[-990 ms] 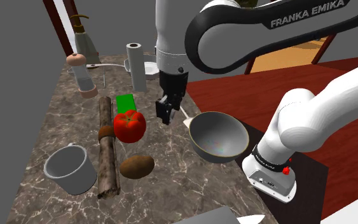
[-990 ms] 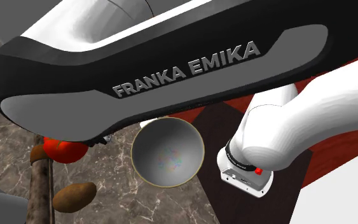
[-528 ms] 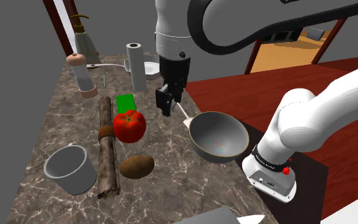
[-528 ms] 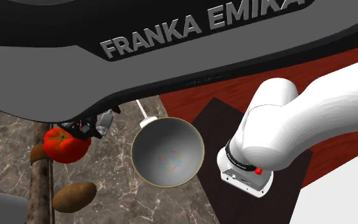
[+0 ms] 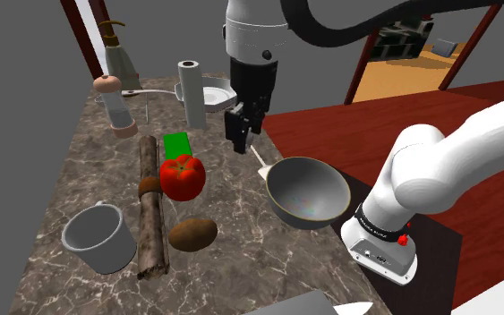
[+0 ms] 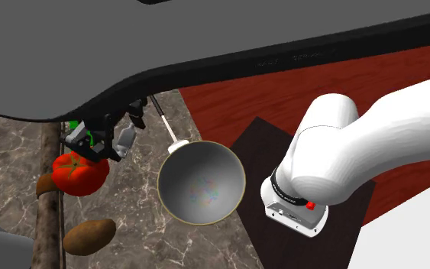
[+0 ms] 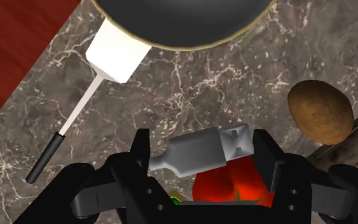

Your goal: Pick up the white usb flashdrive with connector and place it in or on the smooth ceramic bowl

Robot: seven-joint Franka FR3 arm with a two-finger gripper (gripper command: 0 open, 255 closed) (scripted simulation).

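Half of the job looks done: the grasp is made, the placing is not. The marble counter [image 5: 241, 259] carries everything. On it stands the dark grey bowl [image 5: 308, 192], pale at the rim and empty, at about four o'clock from the gripper [image 5: 241, 134] in the shoulder view and apart from it. A red tomato [image 5: 182, 176] lies at about eight o'clock from the gripper, and in the wrist view it shows directly beneath the load. A white spatula [image 5: 260, 163] with a thin handle lies just beside the bowl's rim, on the side facing the gripper.

The fingers are closed partway and clamp a pale grey flash drive [image 7: 193, 154]. It sits crosswise, with its connector end by one finger and its tapered end by the other. In the second exterior view the drive [image 6: 126, 140] hangs at about ten o'clock from the bowl [image 6: 202, 183], seemingly clear of the counter.

What remains, by my reading, is the carry toward four o'clock over the spatula and rim, then the release.
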